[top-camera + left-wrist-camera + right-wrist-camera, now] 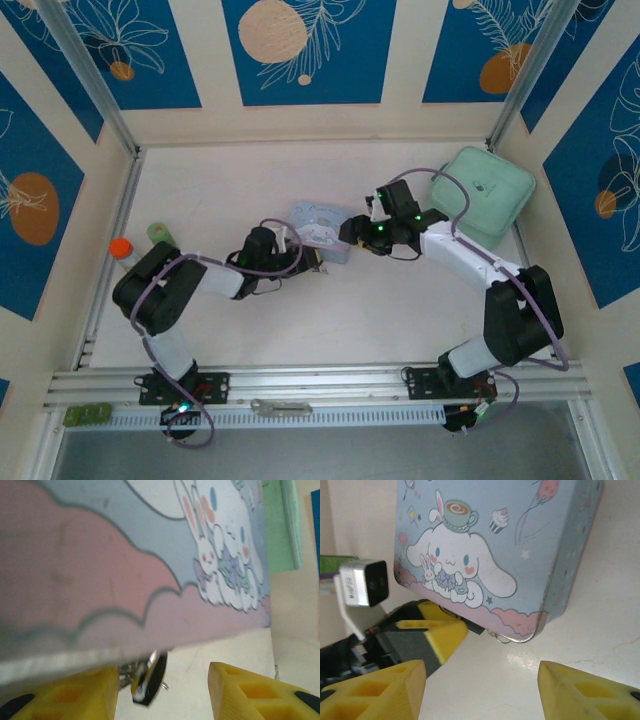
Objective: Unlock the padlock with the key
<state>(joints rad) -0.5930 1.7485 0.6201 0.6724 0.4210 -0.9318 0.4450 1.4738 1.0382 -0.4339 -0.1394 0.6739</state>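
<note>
The table (300, 330) carries everything. The green pouch (487, 190) lies behind the right claw (352, 232), toward the far right corner. The tin (322, 228), pale blue with a cartoon rabbit, sits between the two claws: the left claw (312, 260) is at its near-left edge and the right claw at its right side.

In the left wrist view the left claw (165, 692) has its yellow fingers (65, 697) apart and closed on nothing, with the tin's pink lower side looming just above them. In the right wrist view the right claw (481, 680) is spread wide over bare table, gripping nothing. The tin stands just ahead of it. One finger of the left claw (442, 630) pokes in under the tin's near corner.

A bottle (120, 248) with an orange cap lies well out to the left of the left claw. A flat grey bar (280, 407) rests on the rail near the arm bases, on the near side of both claws.

The padlock (151, 677), small and dark, lies on the table inside the gap of the left claw. It is close beside the left-hand finger and tucked under the tin's edge. I cannot tell whether that finger touches it. The key (128, 670) seems to be the blurred silvery bits just left of the padlock, against that same finger.
</note>
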